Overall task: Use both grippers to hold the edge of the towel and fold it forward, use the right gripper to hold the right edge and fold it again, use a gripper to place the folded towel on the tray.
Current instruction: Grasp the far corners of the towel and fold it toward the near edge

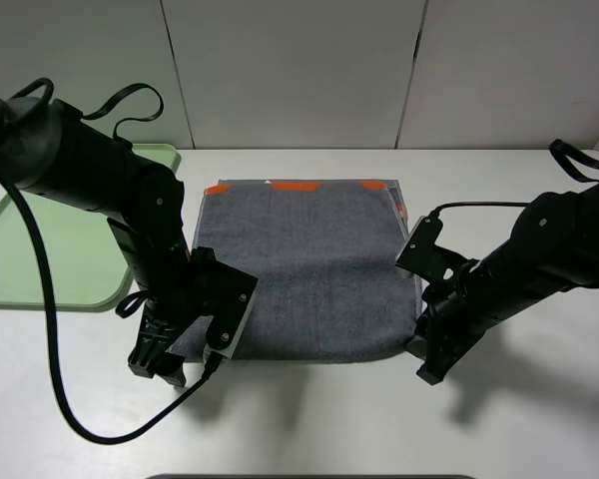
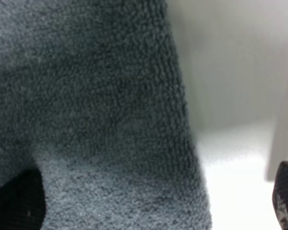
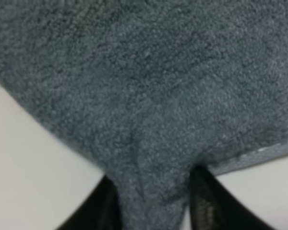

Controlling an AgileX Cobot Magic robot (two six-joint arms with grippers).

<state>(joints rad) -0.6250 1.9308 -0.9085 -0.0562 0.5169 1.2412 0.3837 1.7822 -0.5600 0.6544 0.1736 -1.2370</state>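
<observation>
- While the towel (image 1: 304, 274) lies spread out flat in the middle of the white table (image 1: 539, 429), both black arms reach down to its near edge.
- The towel is dark grey and fluffy. It has orange marks (image 1: 296, 186) along its far edge, close to the wall.
- The left gripper (image 1: 160, 361) is at the near left corner of the towel.
- In the left wrist view its jaws stand wide apart. One black fingertip (image 2: 17, 206) is over the cloth, and the other is out over the bare table. The near edge of the towel runs between them. It is not pinching the cloth.
- The right gripper (image 1: 431, 361) is at the near right corner of the towel.
- In the right wrist view its two black fingers (image 3: 206, 206) press on the cloth from both sides. A bump of towel is bunched up between them, so this gripper has hold of the towel.
- The pale green tray (image 1: 50, 249) sits on the table to the left of the towel. The left arm is in front of part of it, so I cannot tell if the tray touches the towel.
- A black cable (image 1: 55, 384) hangs from the left arm and loops over the table.
</observation>
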